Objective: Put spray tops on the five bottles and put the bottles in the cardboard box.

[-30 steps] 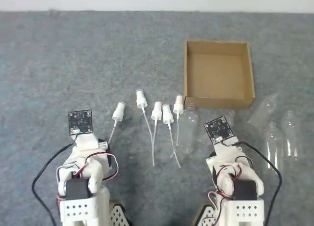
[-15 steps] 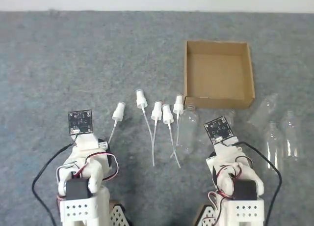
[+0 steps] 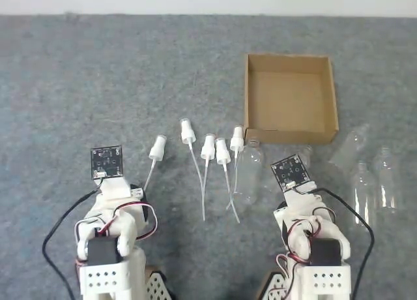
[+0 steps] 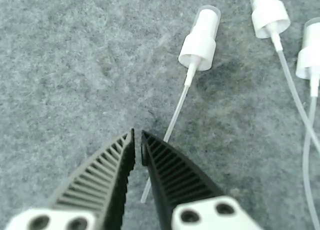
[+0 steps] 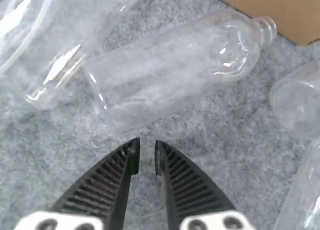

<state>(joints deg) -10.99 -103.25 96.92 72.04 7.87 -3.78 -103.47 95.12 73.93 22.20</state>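
- Grey carpeted table (image 3: pixel 98 72): the whole work surface, with everything laid out flat on it.
- Cardboard box (image 3: pixel 246 94): upper right of centre in the high view, open side up, nothing inside. Judged to sit there so a finished bottle needs only a short carry.
- 2 arms: left arm (image 3: pixel 107 222) at lower left, right arm (image 3: pixel 309 228) at lower right, both folded low near the bottom edge.
- 5 bottles, clear, all lying down and uncapped. 1 bottle (image 3: pixel 249 173) lies just below the box's lower left corner, neck toward the box. The other 4 are grouped at right, such as (image 3: pixel 363 189). This puts them on the right arm's side.
- 5 spray tops in a loose row at centre, dip tubes trailing toward the bottom of the frame. The leftmost spray top (image 3: pixel 157 148) lies apart from the rest, on the left arm's side.
- Left gripper (image 4: pixel 137 136): jaws all but closed, holding nothing, tips over that top's tube.
- Right gripper (image 5: pixel 146 142): a narrow slit between the jaws, nothing held, aimed at a bottle's base.
- Task judged not yet started.
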